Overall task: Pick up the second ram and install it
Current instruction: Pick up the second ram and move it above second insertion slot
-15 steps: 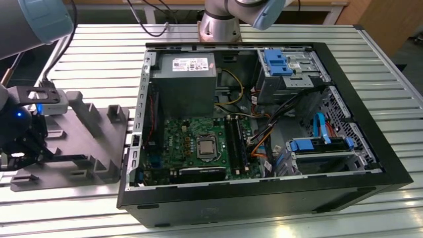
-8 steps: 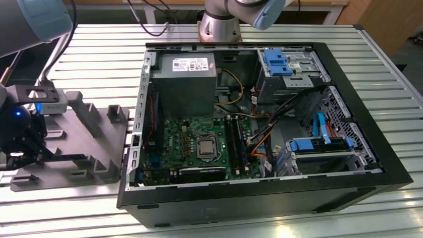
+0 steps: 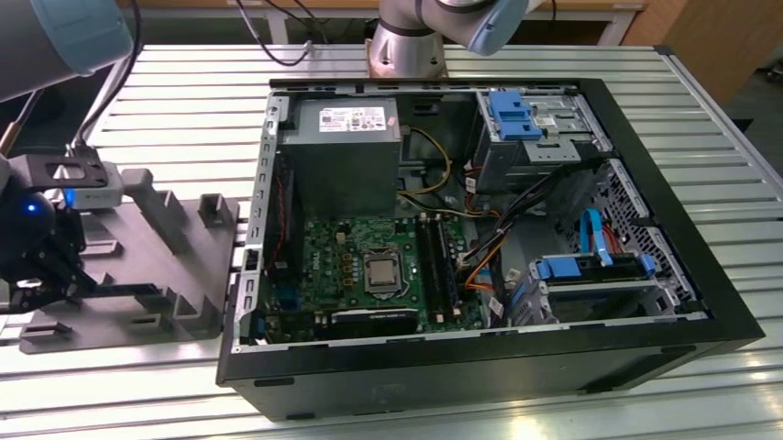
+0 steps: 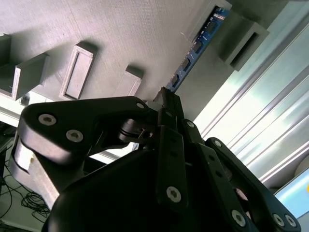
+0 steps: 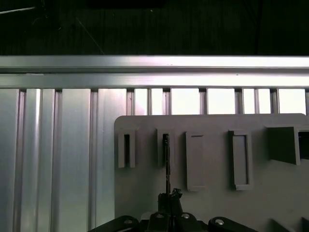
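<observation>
The second ram [image 4: 199,44] is a thin blue-edged stick seen edge-on, lying along the grey moulded tray [image 4: 120,34]. In the first wrist view the second ram [image 5: 167,164] is a dark line running from my fingertips to a slotted block of the tray [image 5: 217,203]. My gripper [image 4: 167,99] is shut on the near end of the stick, also shown in the first wrist view as the gripper [image 5: 169,197]. In the exterior view the gripper [image 3: 37,275] hangs over the tray [image 3: 159,266] on that view's left. Whether the stick is lifted off the tray I cannot tell.
An open computer case [image 3: 685,302] lies on the slatted aluminium table [image 3: 183,110], on the exterior view's right of the tray. Inside are the green motherboard [image 3: 330,266], its dark memory slots [image 3: 437,266], a power supply [image 3: 339,147], cables and blue drive brackets [image 3: 512,115].
</observation>
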`<state>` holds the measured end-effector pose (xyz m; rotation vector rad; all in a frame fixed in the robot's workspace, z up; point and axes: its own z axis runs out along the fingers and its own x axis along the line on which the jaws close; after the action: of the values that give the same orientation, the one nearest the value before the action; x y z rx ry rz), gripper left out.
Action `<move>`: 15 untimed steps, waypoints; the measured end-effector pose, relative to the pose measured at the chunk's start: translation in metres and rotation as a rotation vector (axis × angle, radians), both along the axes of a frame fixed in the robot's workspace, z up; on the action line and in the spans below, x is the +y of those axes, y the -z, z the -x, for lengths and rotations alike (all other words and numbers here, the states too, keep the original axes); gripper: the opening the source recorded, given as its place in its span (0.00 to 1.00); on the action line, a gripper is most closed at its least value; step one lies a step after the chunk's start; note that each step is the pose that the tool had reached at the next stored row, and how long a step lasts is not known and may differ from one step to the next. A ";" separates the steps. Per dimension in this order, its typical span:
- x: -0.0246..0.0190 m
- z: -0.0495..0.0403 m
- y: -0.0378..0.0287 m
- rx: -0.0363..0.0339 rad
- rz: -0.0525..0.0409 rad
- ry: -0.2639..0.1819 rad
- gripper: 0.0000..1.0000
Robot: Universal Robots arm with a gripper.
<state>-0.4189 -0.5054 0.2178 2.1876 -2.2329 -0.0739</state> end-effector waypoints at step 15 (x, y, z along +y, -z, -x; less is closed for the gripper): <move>0.0000 0.0000 -0.0061 -0.0004 -0.0010 0.000 0.12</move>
<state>-0.4189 -0.5054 0.2238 2.1883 -2.2336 -0.0747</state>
